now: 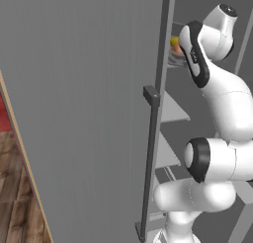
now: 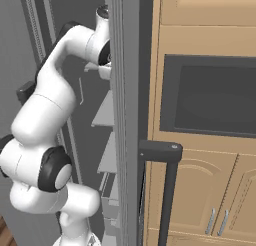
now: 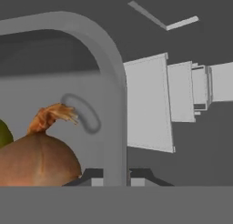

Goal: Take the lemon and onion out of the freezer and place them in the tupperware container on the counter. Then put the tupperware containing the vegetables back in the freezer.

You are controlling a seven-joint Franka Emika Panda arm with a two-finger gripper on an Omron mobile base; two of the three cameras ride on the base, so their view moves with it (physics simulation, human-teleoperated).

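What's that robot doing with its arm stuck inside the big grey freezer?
The white robot arm is reaching into the open freezer. Its jaws are shut on the rim of the tupperware container, holding it inside, level with the upper shelves. The onion and the lemon are already lying in the container.

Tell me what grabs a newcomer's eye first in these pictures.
The white robot arm reaches high into the open matte grey freezer. In the hand view, the gripper is shut on the light grey tupperware container's rim, with the orange-brown round onion inside beside a sliver of yellow lemon.
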